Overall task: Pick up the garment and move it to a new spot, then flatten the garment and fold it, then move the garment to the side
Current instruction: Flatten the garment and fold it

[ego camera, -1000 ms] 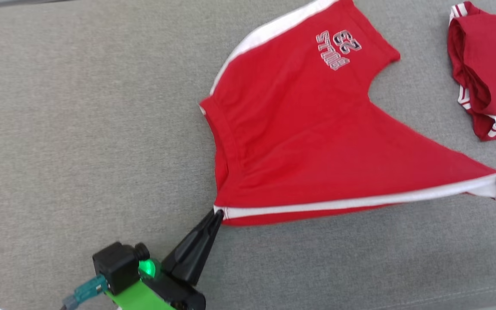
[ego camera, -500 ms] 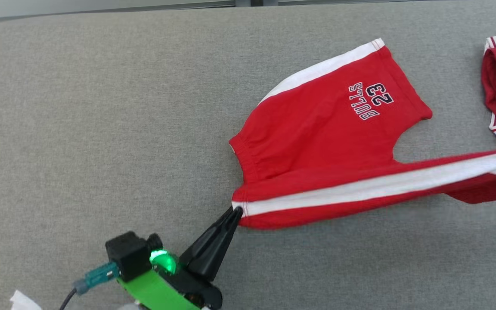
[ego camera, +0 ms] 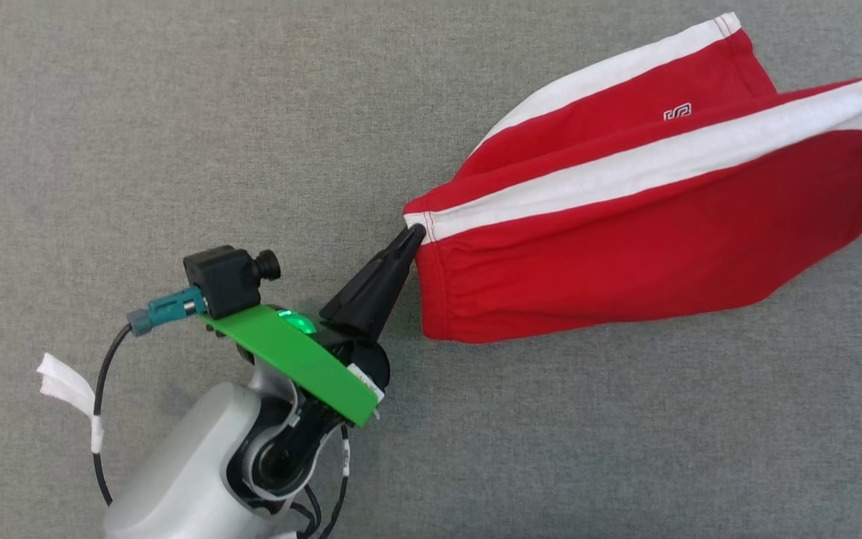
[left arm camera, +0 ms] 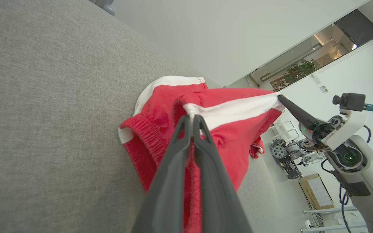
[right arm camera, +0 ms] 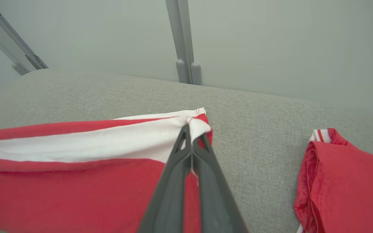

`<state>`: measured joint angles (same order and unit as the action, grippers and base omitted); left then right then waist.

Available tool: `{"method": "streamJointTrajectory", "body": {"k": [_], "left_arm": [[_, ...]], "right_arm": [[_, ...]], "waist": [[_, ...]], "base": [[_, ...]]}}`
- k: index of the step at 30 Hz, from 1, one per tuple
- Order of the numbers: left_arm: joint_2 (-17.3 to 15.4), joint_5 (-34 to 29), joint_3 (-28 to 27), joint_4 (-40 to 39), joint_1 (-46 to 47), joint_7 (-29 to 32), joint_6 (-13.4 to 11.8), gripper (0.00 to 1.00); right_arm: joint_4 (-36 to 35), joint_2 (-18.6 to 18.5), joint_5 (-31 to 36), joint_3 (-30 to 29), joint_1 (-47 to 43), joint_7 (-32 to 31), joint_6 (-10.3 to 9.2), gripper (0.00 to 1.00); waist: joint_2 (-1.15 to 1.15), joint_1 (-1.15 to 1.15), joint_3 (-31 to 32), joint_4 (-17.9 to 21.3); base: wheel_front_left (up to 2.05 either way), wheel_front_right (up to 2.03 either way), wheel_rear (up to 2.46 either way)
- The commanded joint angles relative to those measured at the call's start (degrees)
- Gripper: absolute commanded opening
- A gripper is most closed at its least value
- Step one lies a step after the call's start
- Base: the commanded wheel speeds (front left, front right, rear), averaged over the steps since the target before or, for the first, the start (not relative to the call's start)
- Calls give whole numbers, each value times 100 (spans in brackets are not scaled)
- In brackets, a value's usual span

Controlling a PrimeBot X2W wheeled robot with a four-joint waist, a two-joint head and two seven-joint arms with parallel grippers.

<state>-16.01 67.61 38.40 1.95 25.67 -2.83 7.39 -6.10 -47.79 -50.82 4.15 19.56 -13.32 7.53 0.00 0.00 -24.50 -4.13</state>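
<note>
Garment (ego camera: 625, 247), one pair of soft red knit shorts with white side stripes and a gathered waistband, is stretched taut between two claws, its far part on the grey woven worktop (ego camera: 176, 112). Left claw (ego camera: 411, 235) clenches one stripe end and right claw (right arm camera: 189, 130) the other; a second red garment (right arm camera: 345, 181) lies bunched near the right claw

Red shorts (ego camera: 625, 254) with white side stripes, near edge taut above the far half, on grey padding (ego camera: 176, 112).

The right gripper (right arm camera: 190, 129) clamps the white-striped hem of the garment (right arm camera: 76, 191). A second red garment (right arm camera: 345, 184) lies at 4 o'clock on the grey surface (right arm camera: 257, 129).
</note>
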Motion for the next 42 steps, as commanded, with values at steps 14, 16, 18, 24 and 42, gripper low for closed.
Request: {"method": "streamJointTrajectory", "body": {"k": [14,16,18,24,42], "left_arm": [[68,454,29,484,1086,359,14,0],[92,455,66,556,1169,357,14,0],[103,441,97,620,1237,332,14,0],[80,339,108,763,1341,47,14,0],[-5,-43,231,1337,1406,-373,-58,100]], "right_arm": [[1433,-289,-117,1811,2432,-466,-10,0],[1567,-286,-127,1997,2637,-417,-10,0],[1704,-282,-134,2170,2826,-339,-10,0],[2058,-232,-73,2664,3249,118,-10,0],[2802,-171,-508,3740,3822,1342,-10,100]], "waist": [[0,0,-672,-278],[0,0,-706,-280],[0,0,-734,-279],[0,0,-758,-235],[0,0,-526,-137]], "base": [[0,0,0],[0,0,0],[0,0,0],[0,0,0],[0,0,0]]}}
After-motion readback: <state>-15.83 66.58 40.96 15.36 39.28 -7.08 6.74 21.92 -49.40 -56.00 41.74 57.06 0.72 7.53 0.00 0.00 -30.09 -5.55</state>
